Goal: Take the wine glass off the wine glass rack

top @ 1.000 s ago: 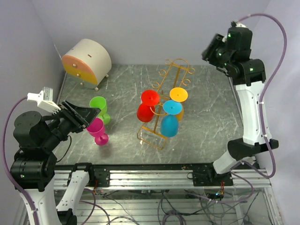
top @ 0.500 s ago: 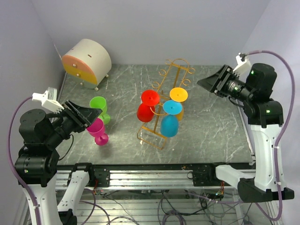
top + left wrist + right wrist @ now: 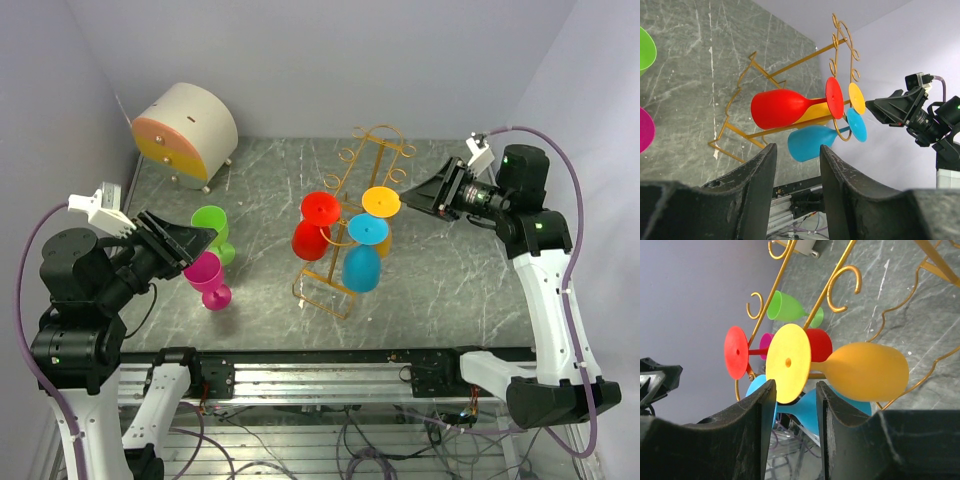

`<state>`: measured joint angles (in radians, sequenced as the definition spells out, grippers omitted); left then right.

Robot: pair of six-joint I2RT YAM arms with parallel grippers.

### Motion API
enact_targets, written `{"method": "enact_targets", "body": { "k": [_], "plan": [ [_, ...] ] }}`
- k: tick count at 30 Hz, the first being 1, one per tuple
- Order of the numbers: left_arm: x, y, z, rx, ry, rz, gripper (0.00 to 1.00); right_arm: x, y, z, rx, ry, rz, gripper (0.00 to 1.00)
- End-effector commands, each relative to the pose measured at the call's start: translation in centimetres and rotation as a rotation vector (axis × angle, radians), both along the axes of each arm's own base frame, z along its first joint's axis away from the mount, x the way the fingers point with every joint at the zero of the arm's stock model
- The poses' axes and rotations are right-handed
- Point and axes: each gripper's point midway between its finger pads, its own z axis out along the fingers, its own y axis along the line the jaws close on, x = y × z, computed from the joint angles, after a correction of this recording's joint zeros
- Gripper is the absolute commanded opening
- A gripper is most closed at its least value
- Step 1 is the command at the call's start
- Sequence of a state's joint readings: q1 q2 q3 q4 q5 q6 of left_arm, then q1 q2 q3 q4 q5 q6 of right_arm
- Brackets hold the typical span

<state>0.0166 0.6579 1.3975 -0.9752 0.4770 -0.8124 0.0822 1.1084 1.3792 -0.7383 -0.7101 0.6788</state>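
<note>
The golden wire wine glass rack (image 3: 372,148) stands mid-table with three wine glasses hung on it: red (image 3: 316,224), yellow-orange (image 3: 381,202) and blue (image 3: 361,262). My right gripper (image 3: 417,195) hovers open just right of the yellow-orange glass. In the right wrist view its fingertips (image 3: 795,385) frame the yellow foot (image 3: 787,362), apart from it, with the bowl (image 3: 867,372) and rack (image 3: 840,275) beyond. My left gripper (image 3: 197,243) is open and empty near the green (image 3: 211,229) and magenta (image 3: 208,279) glasses. The left wrist view looks past its tips (image 3: 797,147) at the rack (image 3: 790,65).
A round white box with an orange drawer front (image 3: 185,128) sits at the back left. The green and magenta glasses stand upright on the grey marbled table (image 3: 450,260), left of the rack. Pale walls close in the back and sides.
My right arm has swung down from high at the back right and brought its gripper close to the yellow-orange glass, jaws narrowing a little. The left arm has barely shifted.
</note>
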Motion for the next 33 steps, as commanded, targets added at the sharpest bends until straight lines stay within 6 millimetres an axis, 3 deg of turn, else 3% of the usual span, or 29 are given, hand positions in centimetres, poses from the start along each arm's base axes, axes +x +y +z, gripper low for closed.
{"method": "enact_targets", "body": {
  "k": [1, 33],
  "plan": [
    [0.3, 0.0, 0.4, -0.009, -0.017, 0.001, 0.5, -0.4, 0.5, 0.6, 0.02, -0.057, 0.058, 0.37],
    [0.2, 0.4, -0.6, -0.007, 0.006, 0.031, 0.49, 0.6, 1.7, -1.0, 0.078, -0.061, 0.141, 0.25]
  ]
}}
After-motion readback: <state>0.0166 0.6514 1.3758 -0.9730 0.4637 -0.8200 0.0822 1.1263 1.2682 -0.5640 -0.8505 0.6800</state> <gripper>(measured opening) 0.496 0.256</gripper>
